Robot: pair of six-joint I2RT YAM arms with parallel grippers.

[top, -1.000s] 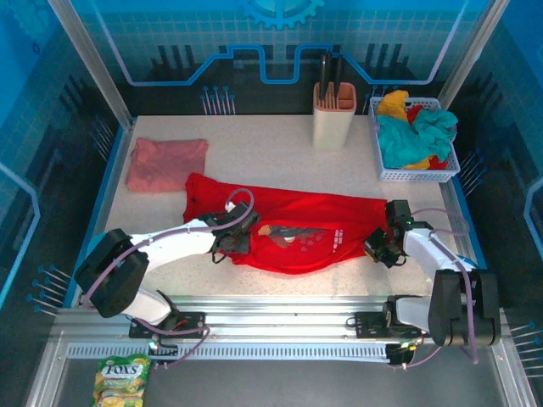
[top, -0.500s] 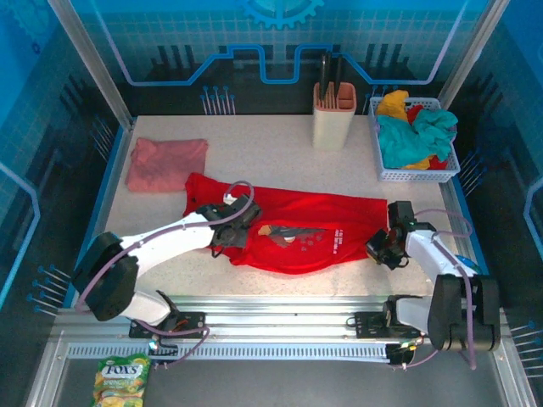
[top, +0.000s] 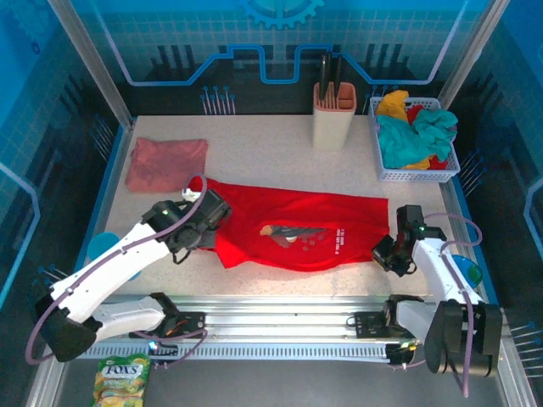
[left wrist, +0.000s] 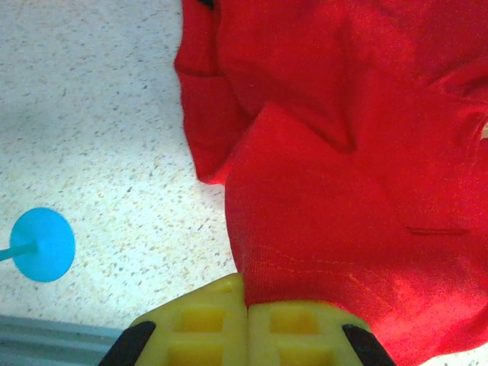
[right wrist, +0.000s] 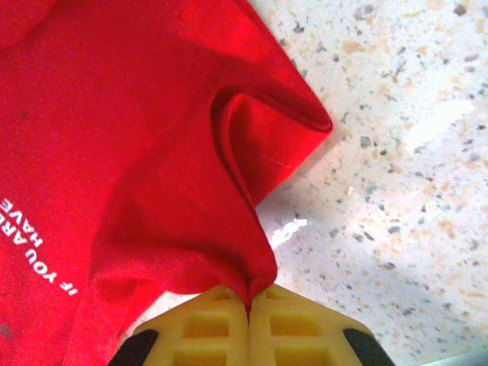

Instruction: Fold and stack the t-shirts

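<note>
The bright red t-shirt [top: 297, 222] lies spread across the middle of the table, its cartoon graphic and white lettering facing up. My left gripper [top: 204, 222] is shut on the shirt's left edge; the left wrist view has the red cloth [left wrist: 351, 168] pinched between the yellow fingertips [left wrist: 206, 320]. My right gripper [top: 389, 252] is shut on the shirt's right corner, and the red fabric [right wrist: 152, 152] rises in a fold from its yellow pads [right wrist: 297, 320]. The dusty pink t-shirt [top: 165, 163] lies folded at the back left.
A white basket [top: 390, 172] of teal, yellow and red cloths stands at the back right. A beige holder [top: 333, 119] with dark utensils is at the back centre. A blue disc [left wrist: 42, 244] sits by the left table edge. A candy bag [top: 121, 380] lies below the rail.
My left gripper has moved left and back, lifting the shirt's left edge up off the table. My right gripper has shifted slightly right and nearer, holding the corner.
</note>
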